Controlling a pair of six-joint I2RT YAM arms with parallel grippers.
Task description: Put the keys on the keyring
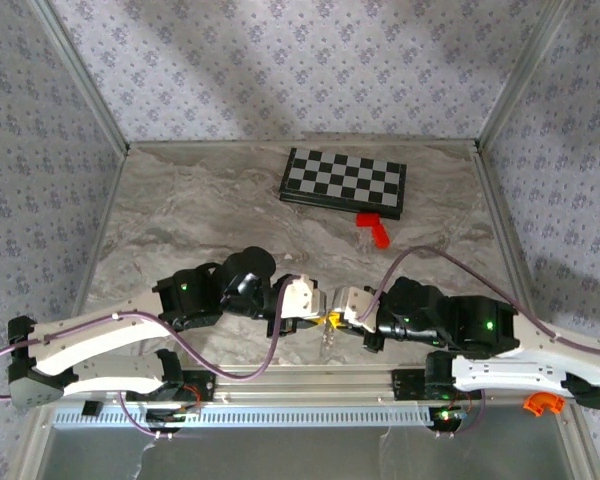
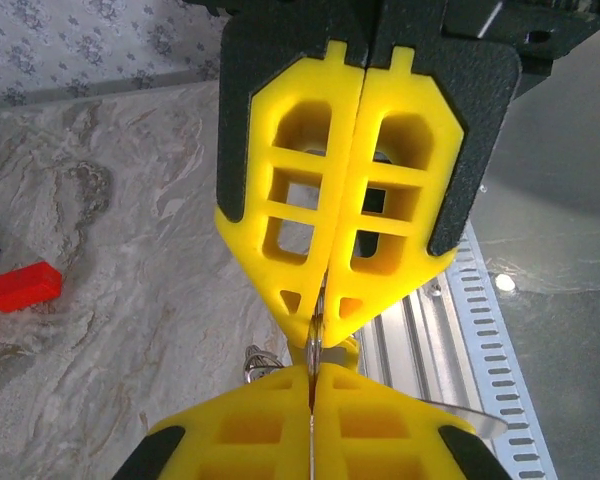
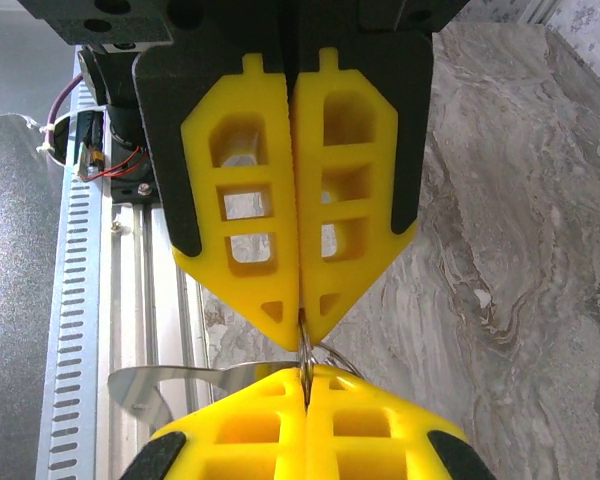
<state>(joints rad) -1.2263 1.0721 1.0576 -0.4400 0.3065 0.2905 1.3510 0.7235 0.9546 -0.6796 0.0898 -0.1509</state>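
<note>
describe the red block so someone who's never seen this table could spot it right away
Find the chessboard lying at the far side of the marble-patterned table. Just beside its near edge, toward the right corner, lies the red block. It is small, angular and bright red, unlike the black-and-grey chequered board next to it.

l fingers (image 2: 235, 430) & r fingers (image 3: 235, 425) shut, tip-to-tip.

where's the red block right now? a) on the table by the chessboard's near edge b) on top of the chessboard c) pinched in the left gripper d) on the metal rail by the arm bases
a: the red block lies on the table, just at the near edge of the chessboard, toward its right end, not on top of it.
</note>
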